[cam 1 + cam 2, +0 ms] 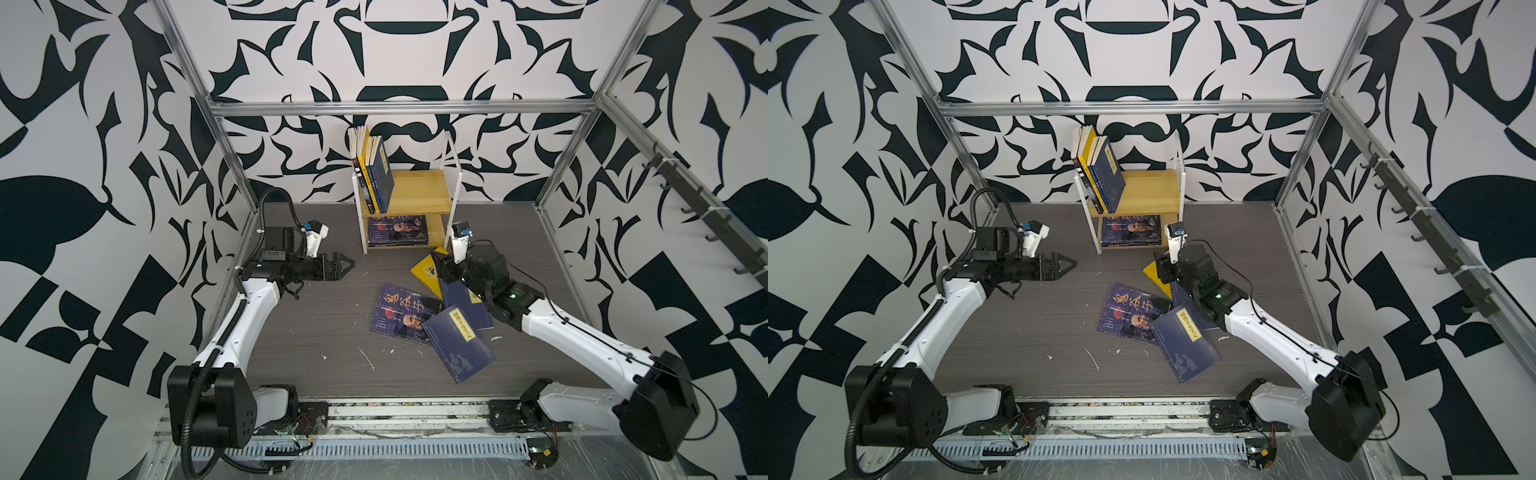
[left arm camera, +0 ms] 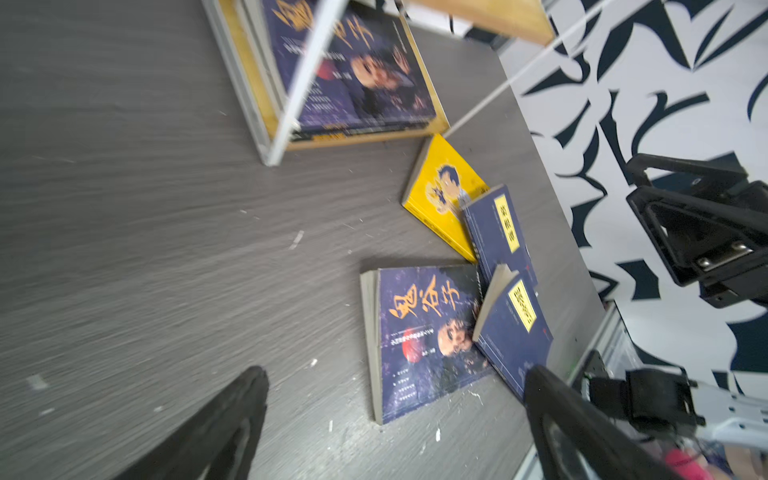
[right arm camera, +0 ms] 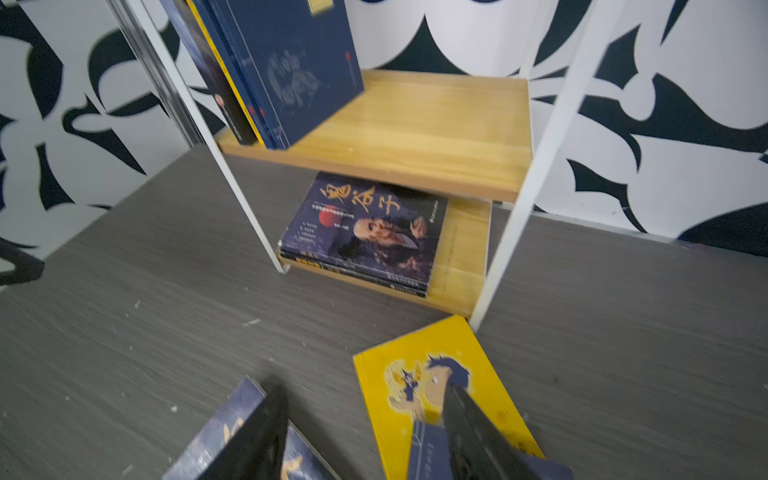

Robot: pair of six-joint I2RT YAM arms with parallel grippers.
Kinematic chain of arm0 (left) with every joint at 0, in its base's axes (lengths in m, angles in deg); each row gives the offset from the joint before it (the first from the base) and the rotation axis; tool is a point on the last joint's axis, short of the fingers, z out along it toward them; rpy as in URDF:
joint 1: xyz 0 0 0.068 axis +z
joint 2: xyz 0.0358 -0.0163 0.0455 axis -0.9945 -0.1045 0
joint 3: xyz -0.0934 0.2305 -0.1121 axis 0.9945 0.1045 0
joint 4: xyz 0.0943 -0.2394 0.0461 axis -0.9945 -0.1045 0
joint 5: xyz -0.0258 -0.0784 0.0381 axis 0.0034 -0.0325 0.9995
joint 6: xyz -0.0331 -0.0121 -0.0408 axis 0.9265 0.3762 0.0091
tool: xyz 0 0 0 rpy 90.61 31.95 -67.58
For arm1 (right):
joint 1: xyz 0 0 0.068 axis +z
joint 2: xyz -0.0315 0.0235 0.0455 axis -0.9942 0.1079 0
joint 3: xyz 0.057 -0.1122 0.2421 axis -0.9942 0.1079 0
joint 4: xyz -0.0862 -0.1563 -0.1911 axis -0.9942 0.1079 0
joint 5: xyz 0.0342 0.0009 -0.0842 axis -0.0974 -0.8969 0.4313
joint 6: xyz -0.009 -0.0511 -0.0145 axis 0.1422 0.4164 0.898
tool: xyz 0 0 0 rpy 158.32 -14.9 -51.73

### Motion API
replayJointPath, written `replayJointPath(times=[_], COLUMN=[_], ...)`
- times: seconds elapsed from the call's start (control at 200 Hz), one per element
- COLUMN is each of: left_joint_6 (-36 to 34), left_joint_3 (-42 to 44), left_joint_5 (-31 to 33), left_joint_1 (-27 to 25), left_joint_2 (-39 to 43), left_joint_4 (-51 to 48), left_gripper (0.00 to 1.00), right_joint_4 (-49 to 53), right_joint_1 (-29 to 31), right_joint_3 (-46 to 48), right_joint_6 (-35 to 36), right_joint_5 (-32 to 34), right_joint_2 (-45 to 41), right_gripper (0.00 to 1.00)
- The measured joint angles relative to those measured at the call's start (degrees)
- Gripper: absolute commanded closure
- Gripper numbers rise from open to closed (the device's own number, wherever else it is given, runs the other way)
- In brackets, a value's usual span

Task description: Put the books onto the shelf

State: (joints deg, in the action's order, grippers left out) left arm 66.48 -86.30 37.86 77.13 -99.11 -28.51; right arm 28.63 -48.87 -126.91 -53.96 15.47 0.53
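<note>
Partway: books (image 1: pixel 380 174) are standing and lying on both shelf (image 1: pixel 419 193) tiers, four are waiting on the bench (image 1: pixel 316 316) near it, right end effector (image 3: pixel 361 388) is hovering parted, empty, over the yellow book (image 1: pixel 426 270), left end effector (image 1: pixel 351 264) is moving spread wide, empty.

A: Surface?
B: Table (image 1: pixel 316 316), dark grey wood grain, with small white flecks (image 1: pixel 366 359) scattered near the front.
A: Surround?
B: Walls (image 1: pixel 395 62), white with bold navy-black leaf-like shapes, on three sides; aluminium frame (image 1: pixel 399 109) of bars along the corners and back.
A: Fittings?
B: Rail of dark hooks (image 1: pixel 702 205) fixed along the right-hand bar; pale slotted cable duct (image 1: pixel 395 449) along the front edge.
</note>
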Motion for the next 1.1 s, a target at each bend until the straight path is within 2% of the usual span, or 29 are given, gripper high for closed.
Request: replayJointPath(times=[0.385,0.665,0.75,0.935,1.1], left_joint_6=[0.0,1.0,1.4,1.7,1.1], left_joint_3=[0.4,-1.0,-2.5,-8.9,-15.8], left_joint_5=[0.3,0.2,0.0,-0.7,-1.2], left_joint_1=[-11.8,-19.6,-21.7,-26.6,-30.7], left_joint_2=[-8.5,-15.3,-17.5,-23.6,-29.6], left_joint_4=[0.4,0.3,0.2,-1.4,-4.0], left_gripper=[0.00,0.02,0.03,0.05,0.05], right_joint_4=[25.8,38.7,41.4,42.9,42.5], right_joint_1=[-0.7,-0.7,-0.7,-0.7,-0.7], right_joint_3=[6.5,10.4,11.5,16.0,19.2], right_joint_6=[-20.1,-31.0,-33.7,-38.6,-40.9], right_joint_5=[-0.2,0.7,1.1,1.3,0.9], right_joint_2=[-11.6,-13.4,-13.5,-14.1,-14.0], right_gripper=[0.34,0.33,0.32,0.22,0.21])
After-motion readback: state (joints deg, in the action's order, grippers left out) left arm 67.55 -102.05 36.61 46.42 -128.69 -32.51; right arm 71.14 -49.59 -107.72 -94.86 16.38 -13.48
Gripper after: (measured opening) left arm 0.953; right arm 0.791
